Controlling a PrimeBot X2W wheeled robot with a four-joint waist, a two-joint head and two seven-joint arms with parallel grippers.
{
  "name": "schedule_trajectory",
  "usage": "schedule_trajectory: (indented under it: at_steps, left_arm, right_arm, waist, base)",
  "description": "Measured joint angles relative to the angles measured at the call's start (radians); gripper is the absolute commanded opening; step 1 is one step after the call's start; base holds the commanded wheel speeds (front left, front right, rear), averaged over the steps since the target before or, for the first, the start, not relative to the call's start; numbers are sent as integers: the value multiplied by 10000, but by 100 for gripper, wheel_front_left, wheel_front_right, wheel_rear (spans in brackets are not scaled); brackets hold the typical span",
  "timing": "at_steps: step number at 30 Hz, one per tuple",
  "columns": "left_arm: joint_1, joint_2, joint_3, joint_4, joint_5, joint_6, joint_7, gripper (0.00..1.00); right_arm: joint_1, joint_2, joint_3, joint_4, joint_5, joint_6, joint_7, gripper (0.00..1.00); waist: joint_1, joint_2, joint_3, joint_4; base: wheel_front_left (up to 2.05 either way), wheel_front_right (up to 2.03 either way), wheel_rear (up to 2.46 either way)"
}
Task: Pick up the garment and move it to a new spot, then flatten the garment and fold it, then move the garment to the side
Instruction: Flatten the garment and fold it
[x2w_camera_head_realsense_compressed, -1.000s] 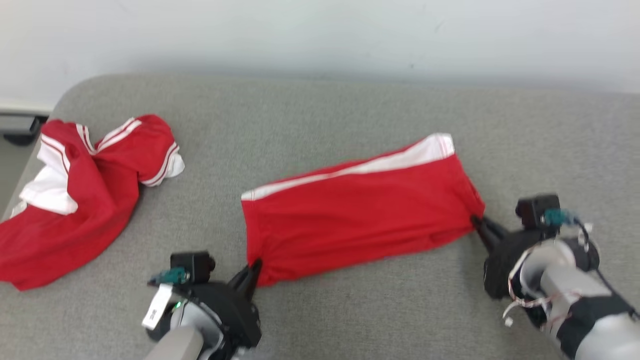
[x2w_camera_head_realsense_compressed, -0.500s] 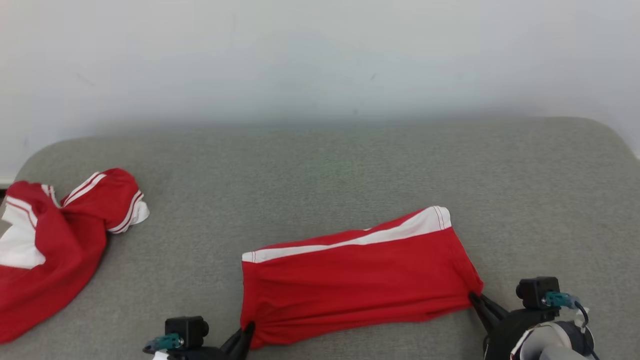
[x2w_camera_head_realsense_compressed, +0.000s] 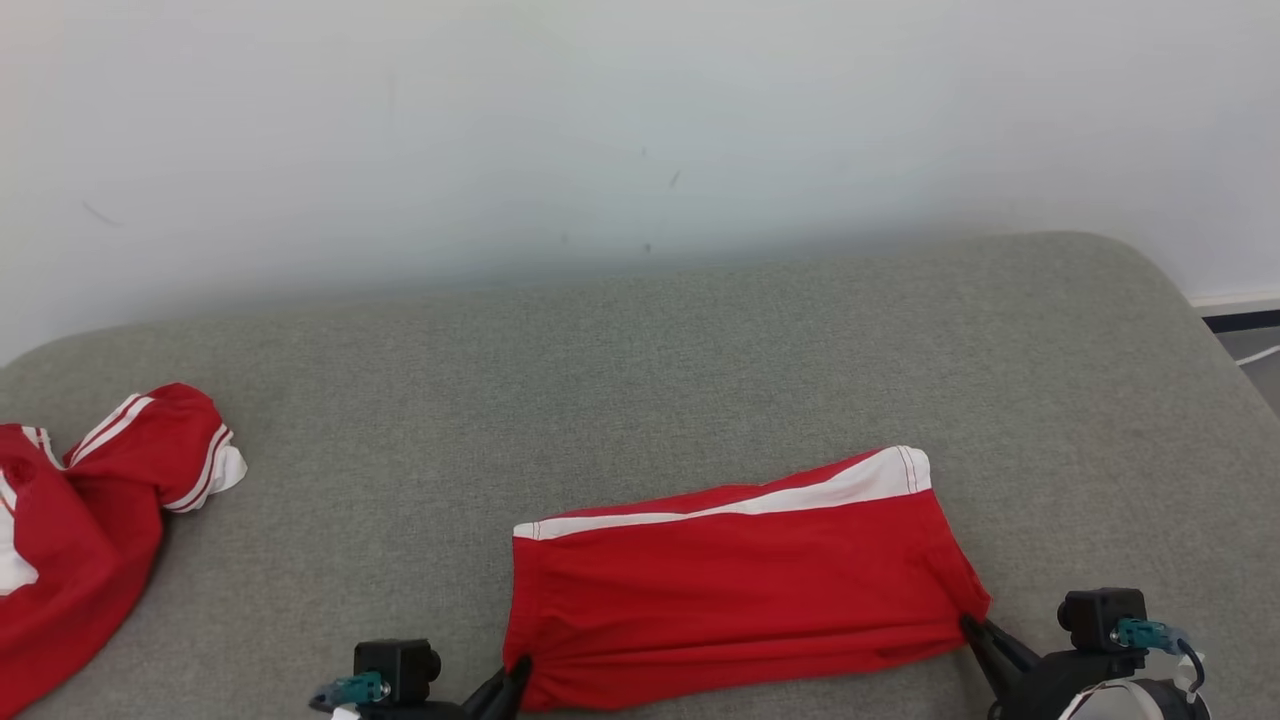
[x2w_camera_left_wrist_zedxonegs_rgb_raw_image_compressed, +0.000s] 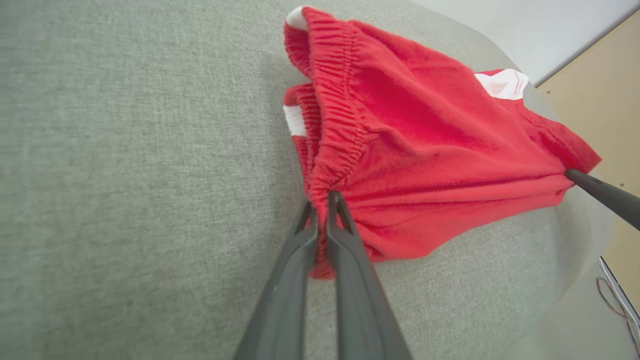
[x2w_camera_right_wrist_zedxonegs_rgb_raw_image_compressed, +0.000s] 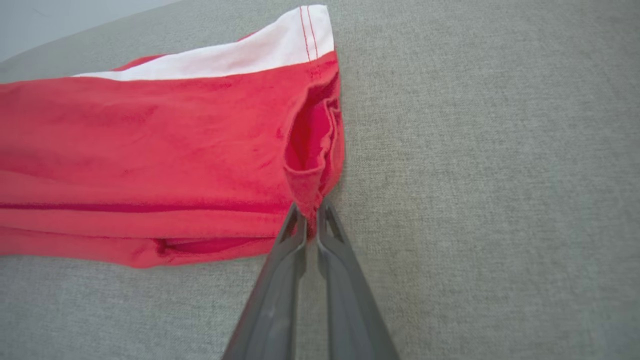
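Garment (x2w_camera_head_realsense_compressed: 740, 590) farther from crumpled cloth (x2w_camera_head_realsense_compressed: 75, 520)

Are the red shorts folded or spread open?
Folded: the red shorts lie leg over leg, waistband doubled at the left gripper, hems stacked at the right gripper, both jaws shut.

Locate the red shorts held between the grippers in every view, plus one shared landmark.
Head view: red shorts lower centre, on the grey cushion.
Left wrist view: shorts upper right, waistband nearest.
Right wrist view: shorts across the left half.
Shared landmark: white stripe's wide end.
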Motion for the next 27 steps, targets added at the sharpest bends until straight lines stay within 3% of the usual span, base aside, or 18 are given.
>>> schedule_trajectory:
  at_steps: [10,11,12,13,14,22,27]
  left_arm:
    - [63,-88,58,109,-82,159,196,0]
    - [74,-82,82,123,-82,205,194,0]
    - [81,-77,107,125,-82,265,194,36]
    - [82,-65,117,123,-82,274,192,53]
    - [92,-56,159,111,-102,286,142,100]
    - [644,226,520,-656,-389,347,-238,100]
    - [654,407,757,-1570,-384,477,-761,100]
  right_arm:
    - [203,13,155,-73,-2,-188,224,0]
    - [195,33,163,-86,-2,-188,276,18]
    - [194,48,180,-107,-2,-196,305,55]
    - [195,50,178,-132,0,-257,357,100]
    - [195,36,163,-155,0,-309,357,100]
    - [197,-180,-121,-1239,385,-276,439,100]
    - [353,-648,-347,-2036,314,-510,255,100]
  waist:
    - [1,0,-75,351]
    - [1,0,-77,369]
    - [1,0,-81,376]
    - [1,0,-87,379]
    - [1,0,-94,379]
    - [1,0,-216,185]
    - [1,0,-293,162]
  base:
    - [0,0,0]
    - [0,0,0]
    - [0,0,0]
    - [0,0,0]
    - [0,0,0]
    - [0,0,0]
    - [0,0,0]
